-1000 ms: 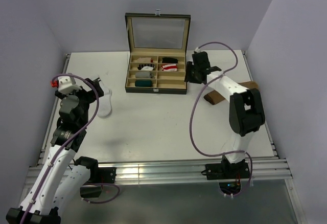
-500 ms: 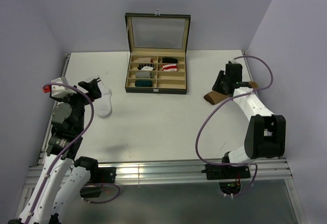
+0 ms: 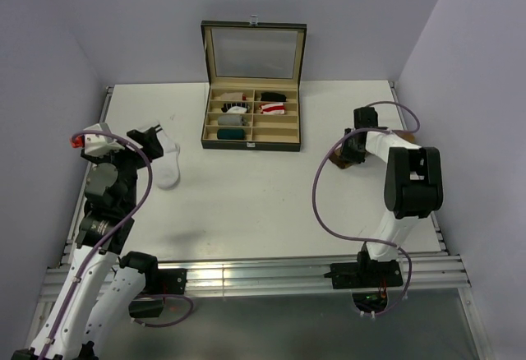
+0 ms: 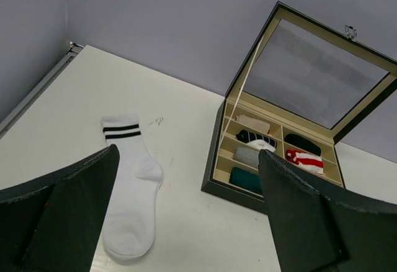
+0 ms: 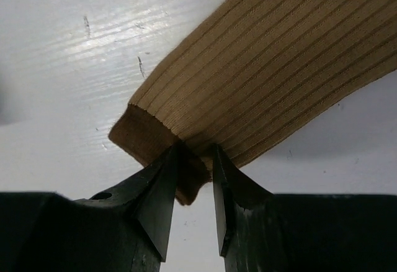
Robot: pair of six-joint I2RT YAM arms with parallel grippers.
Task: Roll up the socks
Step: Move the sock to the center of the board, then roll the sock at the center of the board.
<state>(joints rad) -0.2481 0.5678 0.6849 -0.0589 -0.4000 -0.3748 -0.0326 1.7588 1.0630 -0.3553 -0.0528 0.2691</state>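
My right claw (image 5: 195, 160), low centre of its wrist view, is closing on the darker cuff of the tan sock (image 5: 273, 67), which stretches flat toward the upper right. I judge the cuff a free end to start rolling from. My left claw (image 4: 189, 154) gapes wide, with the white sock (image 4: 133, 197) at lower left.

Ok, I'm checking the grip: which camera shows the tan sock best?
The right wrist view: the tan sock fills the frame, its darker cuff between the right gripper's part-open fingers. The top external view shows only a small brown patch beside that arm. The left wrist view misses it.
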